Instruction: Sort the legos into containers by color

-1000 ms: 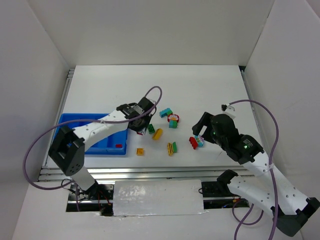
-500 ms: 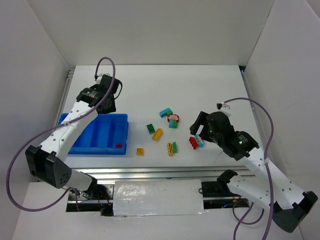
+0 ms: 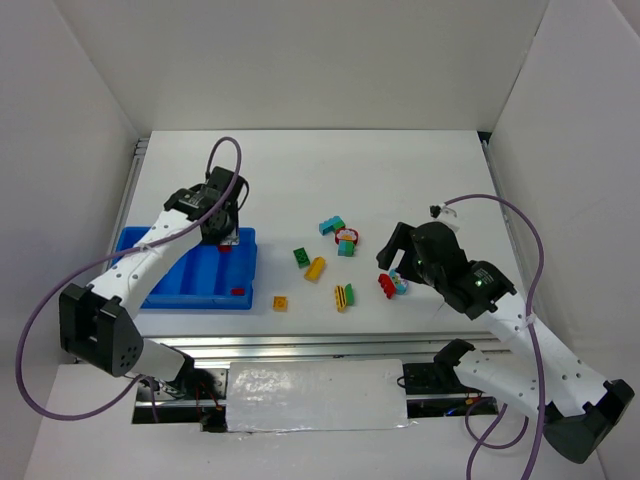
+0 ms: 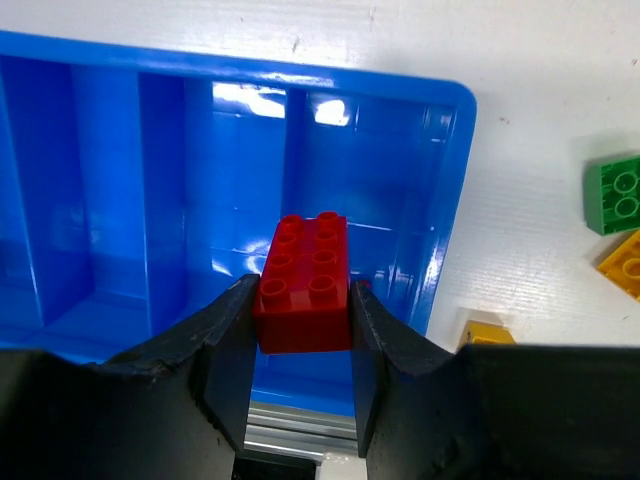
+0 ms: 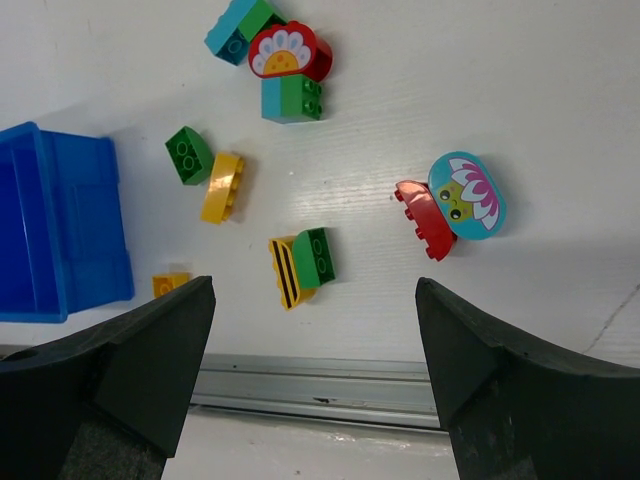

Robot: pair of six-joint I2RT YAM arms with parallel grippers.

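My left gripper (image 3: 226, 240) is shut on a red brick (image 4: 305, 285) and holds it above the far end of the right-hand compartment of the blue tray (image 3: 185, 272); the tray's inside (image 4: 150, 200) fills the left wrist view. A small red brick (image 3: 237, 292) lies in that compartment's near end. My right gripper (image 3: 392, 264) is open and empty above the loose bricks, also seen in its wrist view (image 5: 310, 290). Below it lie a red brick (image 5: 425, 218), a teal rounded flower piece (image 5: 467, 195) and a yellow striped piece joined to a green one (image 5: 302, 266).
Loose on the white table: a teal-green brick (image 3: 331, 225), a red flower piece (image 3: 347, 237), a green brick (image 3: 302, 257), a yellow brick (image 3: 315, 267) and a small orange brick (image 3: 281, 302) just right of the tray. The table's metal front rail (image 5: 380, 385) runs close below.
My left arm carried the red brick from the brick pile to the tray's far side, and now it is above the right-hand compartment. The right arm has barely moved.
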